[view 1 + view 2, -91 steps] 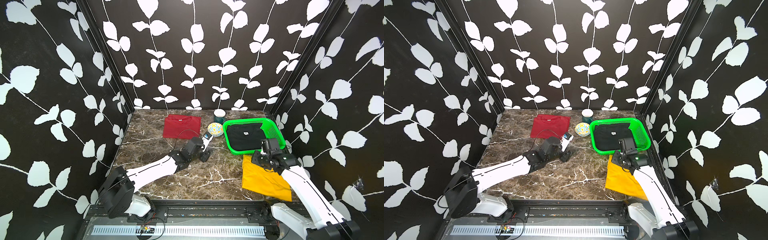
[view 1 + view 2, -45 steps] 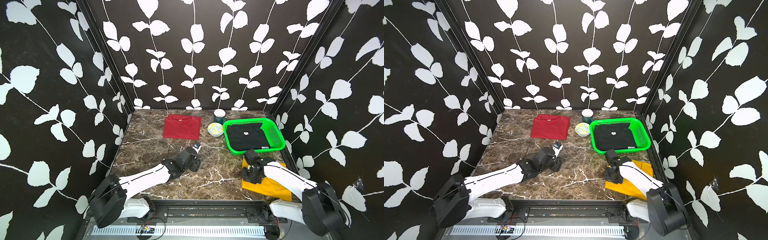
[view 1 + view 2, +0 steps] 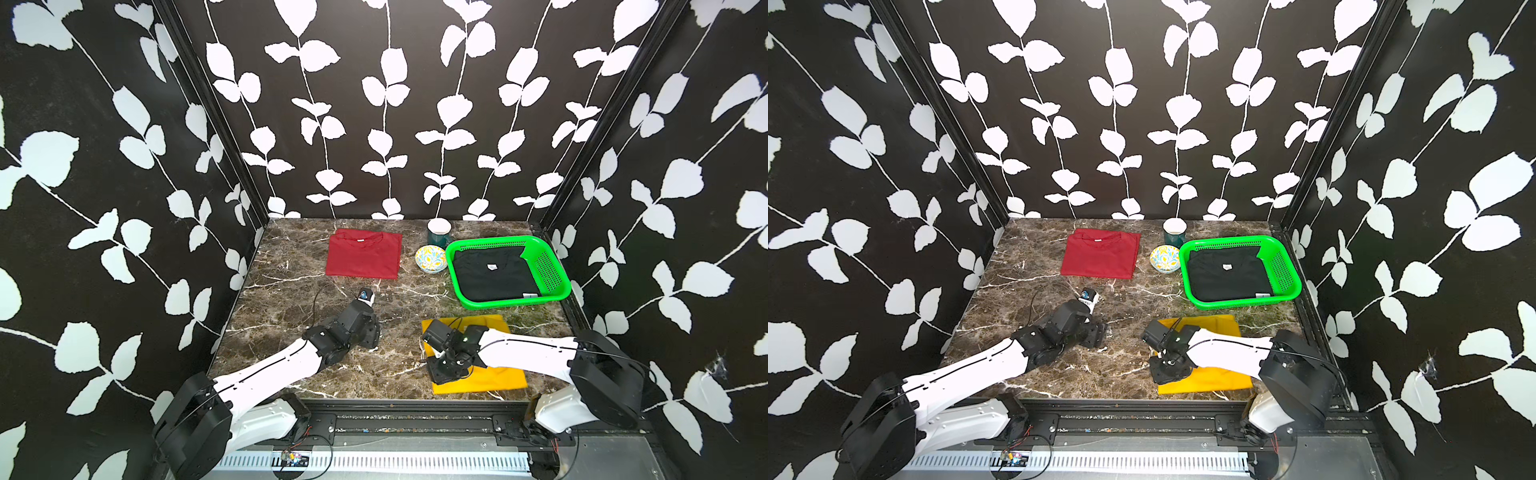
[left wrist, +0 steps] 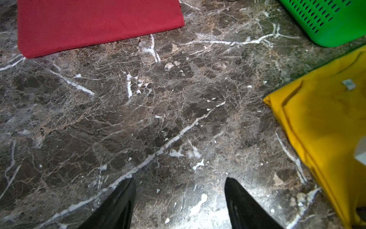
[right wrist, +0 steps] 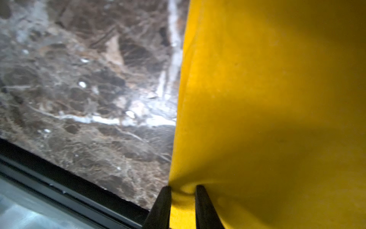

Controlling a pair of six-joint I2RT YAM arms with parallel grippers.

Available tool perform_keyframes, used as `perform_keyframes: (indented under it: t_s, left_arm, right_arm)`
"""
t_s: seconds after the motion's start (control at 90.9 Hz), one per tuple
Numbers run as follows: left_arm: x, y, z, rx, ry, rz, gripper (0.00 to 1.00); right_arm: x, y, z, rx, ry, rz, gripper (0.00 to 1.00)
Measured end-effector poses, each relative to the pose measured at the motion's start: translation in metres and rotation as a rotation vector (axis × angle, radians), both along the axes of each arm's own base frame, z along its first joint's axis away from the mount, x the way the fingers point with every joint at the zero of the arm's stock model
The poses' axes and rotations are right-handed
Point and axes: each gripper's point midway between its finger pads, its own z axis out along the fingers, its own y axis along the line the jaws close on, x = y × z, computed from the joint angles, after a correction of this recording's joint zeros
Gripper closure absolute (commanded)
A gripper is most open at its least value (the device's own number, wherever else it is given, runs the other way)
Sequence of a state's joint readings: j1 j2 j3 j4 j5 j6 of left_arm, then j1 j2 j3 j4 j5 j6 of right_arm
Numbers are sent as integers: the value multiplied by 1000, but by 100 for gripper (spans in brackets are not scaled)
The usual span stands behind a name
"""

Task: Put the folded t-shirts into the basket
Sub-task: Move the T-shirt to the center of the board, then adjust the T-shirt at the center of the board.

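Found right tool (image 5: pixel 183 191) pinching the frame-left edge of the mustard-yellow folded cloth t-shirt (image 3: pixel 490 384), lower right in a top view. Noted bright green perforated plastic basket (image 3: pixel 548 270) directly up-frame (black folded t-shirt (image 3: pixel 494 274) inside). Found left tool (image 4: pixel 180 179) spread, empty, farther off.

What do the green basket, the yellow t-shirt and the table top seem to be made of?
The green basket: moulded plastic, glossy, with rows of slot holes in its wall.
The yellow t-shirt: soft matte knit cloth, probably cotton; it puckers between the fingers of the right gripper.
The table top: polished brown marble with white veins, or perhaps a printed imitation.
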State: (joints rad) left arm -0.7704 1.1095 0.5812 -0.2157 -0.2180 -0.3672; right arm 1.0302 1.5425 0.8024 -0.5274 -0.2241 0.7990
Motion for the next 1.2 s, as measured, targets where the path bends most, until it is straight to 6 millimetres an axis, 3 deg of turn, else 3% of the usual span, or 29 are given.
perform_keyframes:
  t_s: [0.121, 0.176, 0.286, 0.396, 0.539, 0.605, 0.748, 0.924, 1.199]
  left_arm:
    - [-1, 15, -6, -23, 27, 59, 23]
    - [-2, 20, -12, -28, 45, 78, 23]
    - [-8, 26, -22, -38, 81, 85, 23]
    - [-12, 26, -26, -49, 97, 78, 22]
    - [-13, 25, -26, -54, 100, 70, 22]
    - [-12, 22, -25, -62, 95, 57, 22]
    - [-11, 13, -27, -75, 96, 10, 23]
    - [-12, 5, -35, -77, 119, -32, 23]
    - [-19, 0, -46, -102, 139, -68, 24]
  right_arm:
    - [-24, 88, 10, 151, 45, 170, 74]
    - [-37, 115, 14, 217, 59, 239, 74]
    - [-53, 125, 25, 267, 91, 299, 70]
    - [-43, 116, 44, 283, 65, 278, 66]
    - [-11, 90, 78, 323, -40, 188, 63]
    - [4, 75, 84, 312, -83, 126, 62]
    - [27, 29, 55, 162, -96, -30, 64]
    - [29, -33, 8, -26, -22, -180, 66]
    - [51, -34, 4, -20, -18, -165, 66]
